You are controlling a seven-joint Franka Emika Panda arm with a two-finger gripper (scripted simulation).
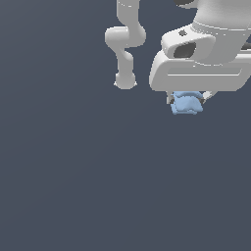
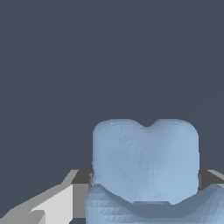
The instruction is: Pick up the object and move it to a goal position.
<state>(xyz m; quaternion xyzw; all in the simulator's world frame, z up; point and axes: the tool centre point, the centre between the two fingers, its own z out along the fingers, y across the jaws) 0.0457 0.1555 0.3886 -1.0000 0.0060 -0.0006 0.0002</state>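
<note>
In the wrist view the block point(image 2: 146, 166) fills the lower middle of the picture: light blue, lumpy, with a shallow notch in its far edge and a curved ridge across the near part. No writing, brand or label can be read on it, nor anywhere else in either view. Grey and white finger point(image 2: 65, 197) parts show on either side of it, right against its sides.

In the exterior view the gripper point(image 1: 187, 100) hangs at the upper right, its broad white body above and two short fingers below. The fingers are closed onto the block point(image 1: 186, 104), pinching it between them; it pokes out just beneath the white body. Whether the block touches the floor point(image 1: 98, 186) cannot be told, since the plain dark blue-grey surface gives no shadow or edge to judge by.

Farther back, toward the exterior view's left, the white arm point(image 1: 125, 44) bends down in jointed segments to its round base.
</note>
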